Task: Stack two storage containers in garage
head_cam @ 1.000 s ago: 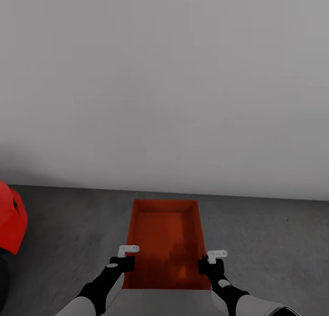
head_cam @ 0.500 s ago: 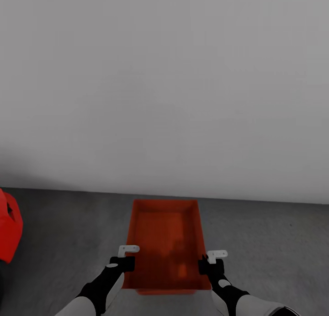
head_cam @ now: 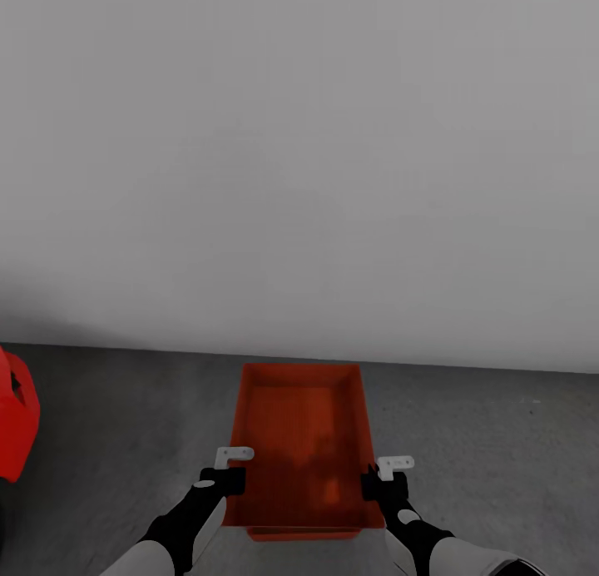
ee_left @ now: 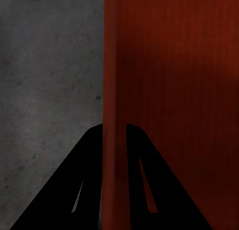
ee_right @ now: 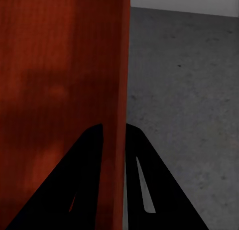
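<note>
An orange-red bin [head_cam: 301, 439] is held between the two grippers over the grey floor [head_cam: 474, 443], in front of a pale wall [head_cam: 299, 160]. The left gripper [ee_left: 114, 140] is clamped on the bin's left wall, one finger on each side. The right gripper [ee_right: 114, 140] is clamped likewise on the right wall. A red car [head_cam: 15, 426] is seen well to the left of the left gripper.

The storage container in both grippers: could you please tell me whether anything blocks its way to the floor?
The other storage container, beneath it, does. The storage container is held over the concrete floor; the red car sits well aside. Most of what lies directly beneath it is hidden.
</note>
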Controlling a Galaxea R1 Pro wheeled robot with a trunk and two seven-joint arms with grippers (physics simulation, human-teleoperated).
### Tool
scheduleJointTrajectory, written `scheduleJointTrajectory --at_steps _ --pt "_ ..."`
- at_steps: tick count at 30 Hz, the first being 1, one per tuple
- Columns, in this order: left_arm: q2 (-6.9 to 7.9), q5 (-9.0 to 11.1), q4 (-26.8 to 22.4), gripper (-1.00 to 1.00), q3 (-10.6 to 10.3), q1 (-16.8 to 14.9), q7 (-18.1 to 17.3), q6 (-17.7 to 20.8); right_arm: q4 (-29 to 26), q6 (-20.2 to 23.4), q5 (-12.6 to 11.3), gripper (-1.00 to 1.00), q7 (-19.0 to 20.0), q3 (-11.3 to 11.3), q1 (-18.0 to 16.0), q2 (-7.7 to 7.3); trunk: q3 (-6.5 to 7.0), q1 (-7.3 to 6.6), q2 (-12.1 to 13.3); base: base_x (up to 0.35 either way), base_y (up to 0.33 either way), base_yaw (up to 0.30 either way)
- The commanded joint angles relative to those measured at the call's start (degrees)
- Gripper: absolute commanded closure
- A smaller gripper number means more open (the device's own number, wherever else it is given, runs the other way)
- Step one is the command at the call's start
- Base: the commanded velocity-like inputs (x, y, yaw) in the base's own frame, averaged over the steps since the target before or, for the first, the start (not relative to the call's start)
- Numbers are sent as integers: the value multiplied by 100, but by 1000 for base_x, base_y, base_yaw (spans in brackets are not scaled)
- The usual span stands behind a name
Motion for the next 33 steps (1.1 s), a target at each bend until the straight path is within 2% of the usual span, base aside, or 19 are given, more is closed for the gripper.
scheduleJointTrajectory --at_steps 1,12,33 --pt "-32 76 -16 100 -59 -1 74 31 12 -29 -109 100 -27 -121 -7 4 -6 1 -5 0 0 0" --pt "-33 76 -16 100 -57 -1 74 29 12 -32 -109 100 -20 -118 -7 4 4 1 -5 0 0 102" --pt "-33 76 -16 100 -63 -1 74 29 12 -26 -109 100 -21 -120 -7 4 5 1 -5 0 0 6"
